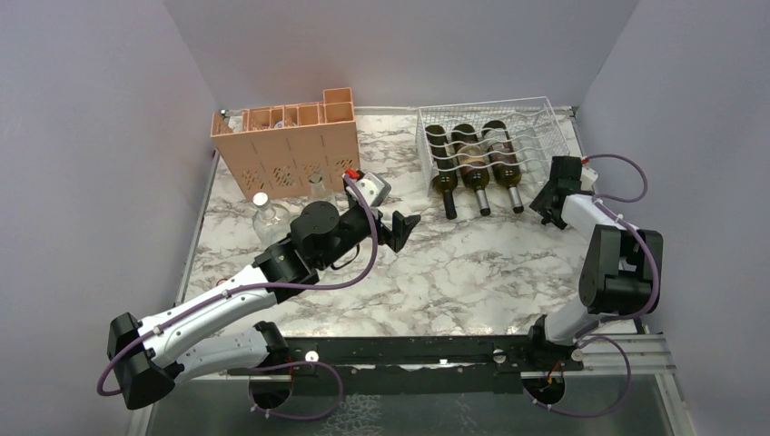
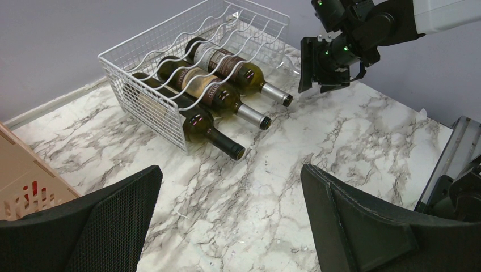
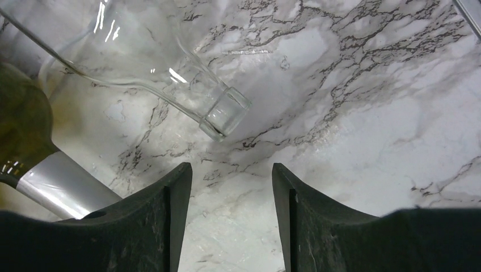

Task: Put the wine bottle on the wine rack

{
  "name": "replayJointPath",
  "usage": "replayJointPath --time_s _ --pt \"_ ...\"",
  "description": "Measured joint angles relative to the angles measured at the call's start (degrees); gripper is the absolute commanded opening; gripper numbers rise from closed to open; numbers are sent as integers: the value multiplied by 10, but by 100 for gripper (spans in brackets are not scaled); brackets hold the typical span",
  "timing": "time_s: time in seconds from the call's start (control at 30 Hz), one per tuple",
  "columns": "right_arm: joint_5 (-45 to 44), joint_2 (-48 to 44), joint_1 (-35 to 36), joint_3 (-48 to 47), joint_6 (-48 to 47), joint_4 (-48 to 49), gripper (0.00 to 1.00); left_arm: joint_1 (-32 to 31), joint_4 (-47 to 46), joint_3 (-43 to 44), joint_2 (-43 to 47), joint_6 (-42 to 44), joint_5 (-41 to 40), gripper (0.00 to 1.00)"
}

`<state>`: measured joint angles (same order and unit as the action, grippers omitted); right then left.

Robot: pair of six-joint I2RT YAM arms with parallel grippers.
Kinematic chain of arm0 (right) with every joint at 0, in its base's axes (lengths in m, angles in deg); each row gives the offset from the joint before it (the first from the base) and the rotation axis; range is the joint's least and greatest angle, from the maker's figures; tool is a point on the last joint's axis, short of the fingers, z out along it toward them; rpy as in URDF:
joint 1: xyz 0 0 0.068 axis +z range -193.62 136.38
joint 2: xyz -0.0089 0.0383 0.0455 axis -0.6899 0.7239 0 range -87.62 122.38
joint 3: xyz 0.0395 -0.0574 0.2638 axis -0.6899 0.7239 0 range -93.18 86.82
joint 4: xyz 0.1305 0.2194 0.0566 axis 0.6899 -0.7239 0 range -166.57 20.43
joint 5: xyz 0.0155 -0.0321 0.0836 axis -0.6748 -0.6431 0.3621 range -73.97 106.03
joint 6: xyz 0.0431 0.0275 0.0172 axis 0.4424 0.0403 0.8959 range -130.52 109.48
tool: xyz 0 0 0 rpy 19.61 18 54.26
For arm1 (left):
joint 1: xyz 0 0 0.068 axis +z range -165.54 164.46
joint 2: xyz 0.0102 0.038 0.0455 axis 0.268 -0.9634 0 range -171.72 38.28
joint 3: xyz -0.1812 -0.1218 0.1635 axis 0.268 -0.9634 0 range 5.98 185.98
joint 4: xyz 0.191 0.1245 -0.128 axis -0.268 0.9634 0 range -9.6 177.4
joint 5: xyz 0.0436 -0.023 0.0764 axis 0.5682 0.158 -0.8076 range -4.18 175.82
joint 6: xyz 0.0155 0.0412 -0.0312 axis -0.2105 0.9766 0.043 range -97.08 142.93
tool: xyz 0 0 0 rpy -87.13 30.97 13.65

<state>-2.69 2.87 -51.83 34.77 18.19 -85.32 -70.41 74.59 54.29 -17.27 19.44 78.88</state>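
Note:
The white wire wine rack (image 1: 436, 123) stands at the back right, and it shows in the left wrist view as the rack (image 2: 142, 96) too. Three dark wine bottles (image 1: 474, 163) lie in its cradles, necks toward me. To their right lies a clear glass bottle (image 3: 224, 110), its mouth just ahead of my right gripper (image 3: 231, 175). That gripper (image 1: 549, 204) hangs in front of the rack's right end, jaws partly apart with nothing between them. A foil-topped dark bottle neck (image 3: 62, 184) lies to its left. My left gripper (image 1: 399, 232) is wide open over the table's middle.
A peach-orange plastic crate (image 1: 286, 145) stands at the back left. A clear capped bottle (image 1: 263, 213) stands upright in front of it, beside the left arm. Grey walls close in the table on three sides.

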Motion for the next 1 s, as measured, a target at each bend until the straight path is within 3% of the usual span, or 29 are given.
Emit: replayJointPath --time_s 0.37,0.77,1.0 --pt "29 35 -1 -25 -63 58 42 0 0 0 0 0 0 99" --pt "61 49 -1 -31 -141 133 45 0 0 0 0 0 0 99" --pt "68 44 -1 -31 -142 141 53 0 0 0 0 -2 0 99"
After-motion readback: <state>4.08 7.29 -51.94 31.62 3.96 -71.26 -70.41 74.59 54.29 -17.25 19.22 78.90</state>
